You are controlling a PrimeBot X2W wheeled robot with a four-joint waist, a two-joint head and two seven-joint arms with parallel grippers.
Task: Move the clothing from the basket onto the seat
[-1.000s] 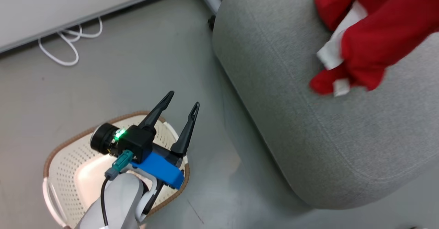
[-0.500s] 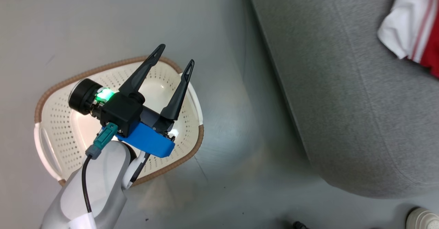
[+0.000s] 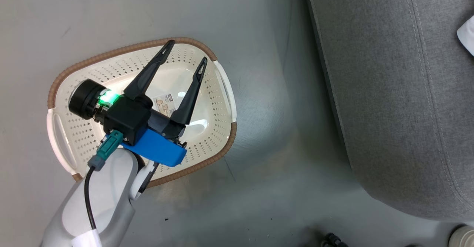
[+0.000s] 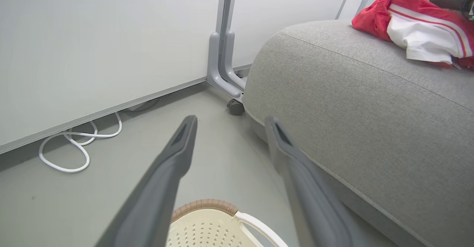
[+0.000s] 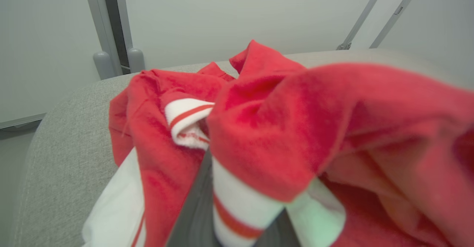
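Clothing (image 5: 281, 128) — red-and-white fabric garments, likely light and limp — we pinch where it bunches, lower centre, with our right gripper (image 5: 240, 210); left gripper (image 3: 187, 50) spread.

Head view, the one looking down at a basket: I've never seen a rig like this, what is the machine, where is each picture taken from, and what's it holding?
It's a wheeled robot with two arms, each ending in a two-fingered end effector. The head view looks down from a camera on its head: the left end effector hangs open above the basket, which stands on the floor with a label sticker and no visible clothes inside, beside the seat. The other two pictures come from wrist cameras looking along each end effector. The left wrist view shows the clothing lying on the seat. In the right wrist view, the right end effector is shut on a white striped cuff of that clothing.
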